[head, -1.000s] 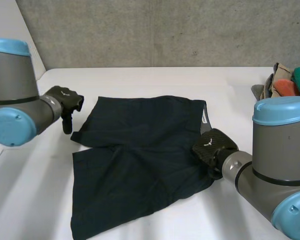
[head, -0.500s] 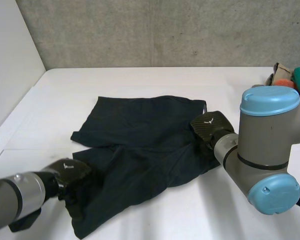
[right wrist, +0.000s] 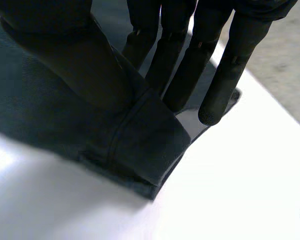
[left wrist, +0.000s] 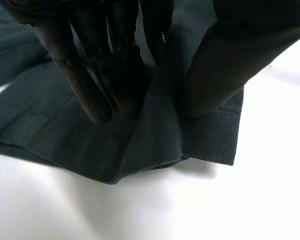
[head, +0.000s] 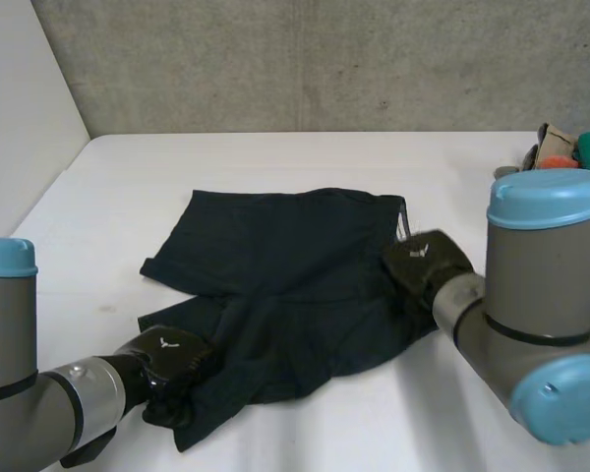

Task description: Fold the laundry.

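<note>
A pair of dark shorts (head: 285,265) lies spread on the white table (head: 275,157), its near left leg bunched up. My left hand (head: 172,359) is at that leg's near hem corner. In the left wrist view the hem (left wrist: 210,140) is pinched between the fingers (left wrist: 85,80) and the thumb. My right hand (head: 423,265) is at the shorts' right edge, by the waistband. In the right wrist view a fold of that edge (right wrist: 140,145) is pinched between its thumb (right wrist: 65,55) and straight fingers.
A pile of coloured clothes (head: 570,152) sits at the table's far right edge. A grey wall runs behind the table, and a white panel stands along its left side. Bare table lies beyond and in front of the shorts.
My left hand has shut on the near left leg's hem and drawn it inward, so that leg is now bunched. The right hand keeps its grip at the right edge.
</note>
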